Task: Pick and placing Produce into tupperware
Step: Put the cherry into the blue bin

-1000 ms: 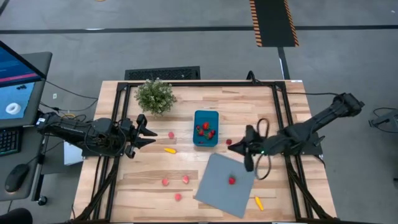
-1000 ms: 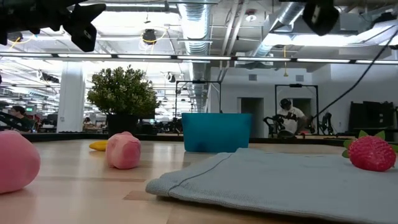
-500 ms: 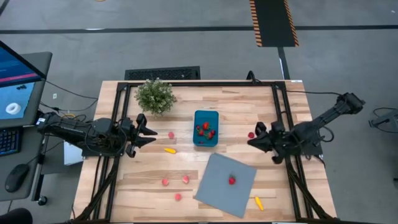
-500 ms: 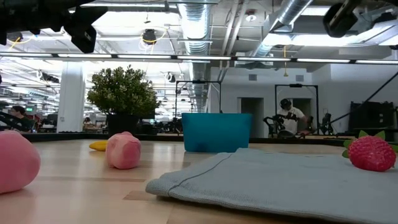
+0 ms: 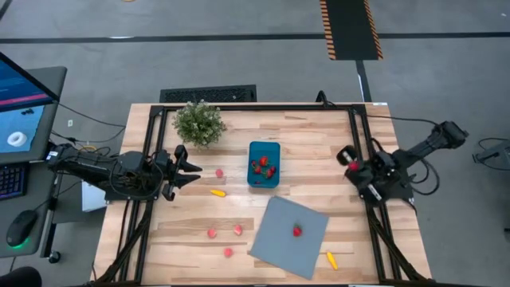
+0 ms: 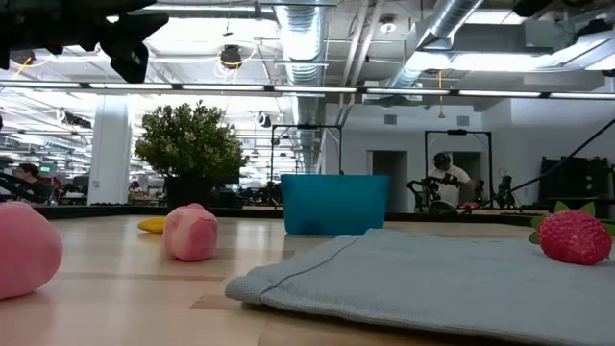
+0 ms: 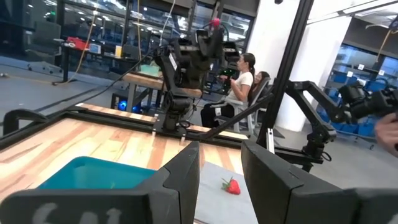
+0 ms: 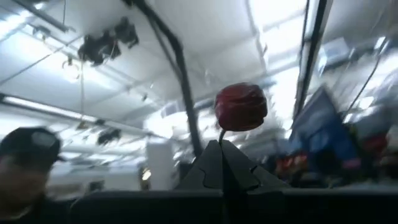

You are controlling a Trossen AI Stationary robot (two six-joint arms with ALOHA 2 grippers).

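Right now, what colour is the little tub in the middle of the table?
Teal blue tub, clearest in the high view.

In the low view a pink piece (image 6: 21, 248) is cut off by the picture's left edge, and the right gripper does not show there at all. The teal tub (image 6: 334, 204) stands side-on in that view, so its contents are hidden behind its wall; from above, the red pieces inside (image 5: 264, 166) look like about four strawberries. In the left wrist view the tub (image 7: 93, 173) is partly covered by the left gripper's own fingers (image 7: 184, 175). The right wrist view is blurred: a dark red round thing (image 8: 241, 106) sits at the gripper's tips, its kind unclear, and a person's head (image 8: 25, 149) is cut by the edge.
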